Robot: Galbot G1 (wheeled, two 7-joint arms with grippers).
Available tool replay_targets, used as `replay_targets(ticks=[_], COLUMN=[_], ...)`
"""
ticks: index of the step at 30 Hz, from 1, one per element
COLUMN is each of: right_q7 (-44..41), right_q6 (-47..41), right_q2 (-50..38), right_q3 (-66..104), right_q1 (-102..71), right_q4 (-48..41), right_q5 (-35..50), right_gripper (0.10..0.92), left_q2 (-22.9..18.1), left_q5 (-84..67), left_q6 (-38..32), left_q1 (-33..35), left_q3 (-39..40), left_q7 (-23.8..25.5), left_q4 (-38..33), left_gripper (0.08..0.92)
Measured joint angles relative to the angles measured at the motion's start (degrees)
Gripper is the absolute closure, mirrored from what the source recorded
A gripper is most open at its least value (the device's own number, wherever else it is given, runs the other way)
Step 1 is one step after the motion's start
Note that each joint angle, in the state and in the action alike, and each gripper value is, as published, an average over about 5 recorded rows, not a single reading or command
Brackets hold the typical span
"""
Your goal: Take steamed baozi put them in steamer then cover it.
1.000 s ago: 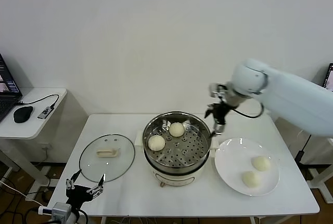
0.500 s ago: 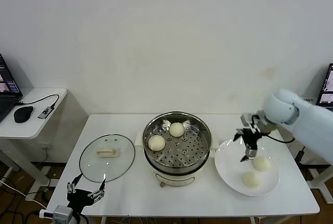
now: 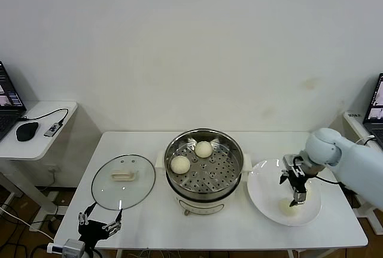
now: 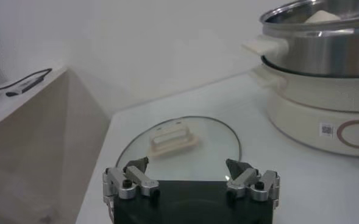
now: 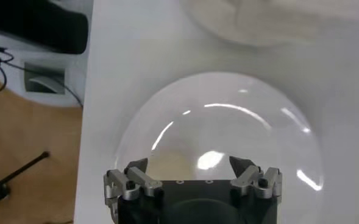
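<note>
The steamer (image 3: 204,163) sits mid-desk and serves as the landmark here. A second ago the right gripper (image 3: 294,190) hung just beside the steamer's right rim, empty; half a second ago it had swung out over the white plate (image 3: 263,187) to the right of the steamer; now it has dropped low over the plate, directly above the buns lying there. Its jaws stand spread wide and grasp nothing. The right wrist view confirms it: the two fingers (image 5: 135,178) are parted over the plate's glossy surface with no bun between them.

Two steamed baozi (image 3: 180,164) already rest on the perforated floor inside the steamer, one toward its left wall and one toward the back. On the plate only one bun (image 3: 287,206) shows clearly, just under the gripper; whether a second is hidden behind the arm I cannot tell from this view.

So the arm has finished a delivery and gone back for the next bun, which puts the loading roughly half done by my reckoning. The next move likely calls for closing gently around the soft dough.

The cover (image 3: 123,180) lies flat on the desk (image 3: 155,222) to the left of the steamer, handle up. The left gripper (image 3: 99,227) waits near the cover's front edge, jaws released and empty
</note>
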Motion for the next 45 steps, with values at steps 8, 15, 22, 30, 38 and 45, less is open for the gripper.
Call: replay_targets(ticks=[8, 15, 22, 30, 38, 45], right_q7=[1.58, 3.07, 3.65, 4.04, 4.43, 4.84], right_q6=[-0.37, -1.14, -1.39, -1.52, -1.7, -1.92], right_q2=[0.43, 0.61, 0.33, 0.19, 0.57, 0.54], right_q3=[1.53, 2.5, 3.21, 4.0, 4.51, 4.84], right_q1=[-2.96, -4.95, -6.44, -7.8, -9.0, -9.67], right_q4=[-0.71, -1.1, -1.07, -1.25, -1.57, -1.68], right_q5=[-2.09, -3.64, -4.67, -5.58, -5.98, -5.99], right_gripper=[0.203, 0.203, 0.203, 0.203, 0.203, 0.307], left_q2=[-0.04, -0.12, -0.18, -0.33, -0.4, -0.39], left_q5=[0.07, 0.26, 0.52, 0.67, 0.75, 0.83], left_q6=[-0.03, -0.05, -0.06, -0.06, -0.07, -0.13], left_q1=[-0.01, -0.21, -0.09, -0.17, -0.22, -0.27], left_q3=[0.01, 0.07, 0.08, 0.4, 0.58, 0.73], left_q7=[0.11, 0.16, 0.49, 0.62, 0.63, 0.63], left_q4=[0.18, 0.56, 0.56, 0.6, 0.8, 1.13], left_gripper=[0.177, 0.177, 0.177, 0.177, 0.177, 0.177])
